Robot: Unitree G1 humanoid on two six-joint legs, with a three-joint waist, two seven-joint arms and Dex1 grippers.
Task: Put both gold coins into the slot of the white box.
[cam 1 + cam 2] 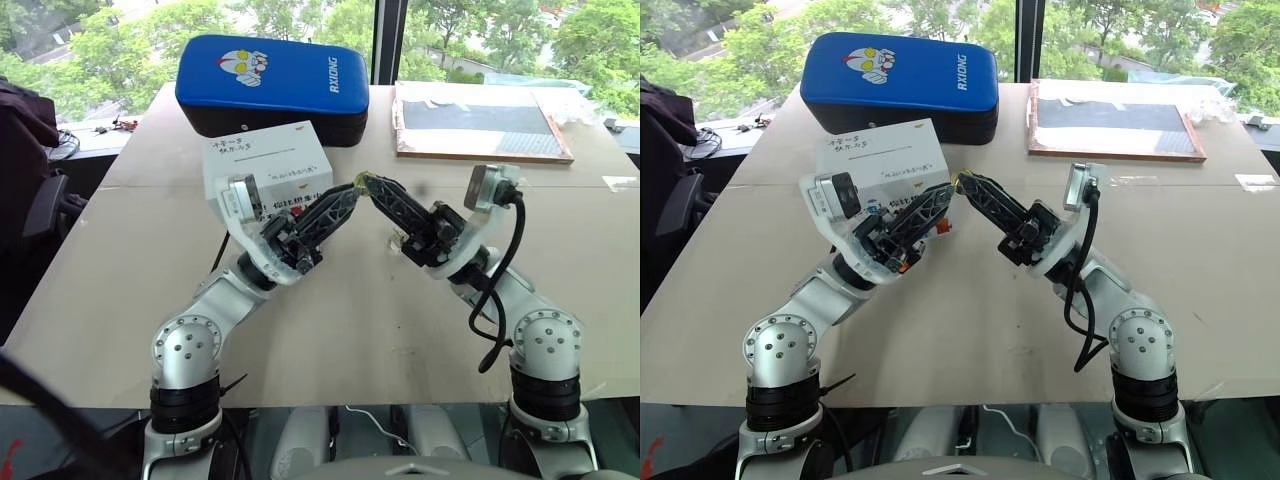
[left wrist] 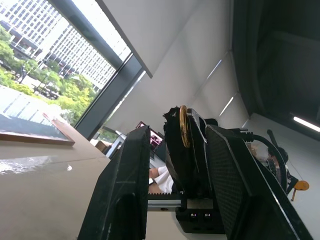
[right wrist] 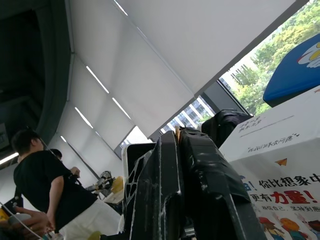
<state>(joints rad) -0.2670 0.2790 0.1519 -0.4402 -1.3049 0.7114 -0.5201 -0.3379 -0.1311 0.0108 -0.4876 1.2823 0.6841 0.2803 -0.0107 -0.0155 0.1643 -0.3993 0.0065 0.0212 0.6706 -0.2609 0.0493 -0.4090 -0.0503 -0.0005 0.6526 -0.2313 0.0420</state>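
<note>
Above the table's middle, just near of the white box [image 1: 265, 165]: my right gripper [image 1: 372, 187] clamped on one gold coin [image 2: 183, 125], edge-up, tip to tip with my part-open left gripper [image 1: 345, 193]; handover leftward, I judge.

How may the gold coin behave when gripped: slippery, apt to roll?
The gold coin looks thin and glossy, held at the tip of the right gripper, so it may slip. It seems disc-shaped, so it could roll if dropped.
</note>
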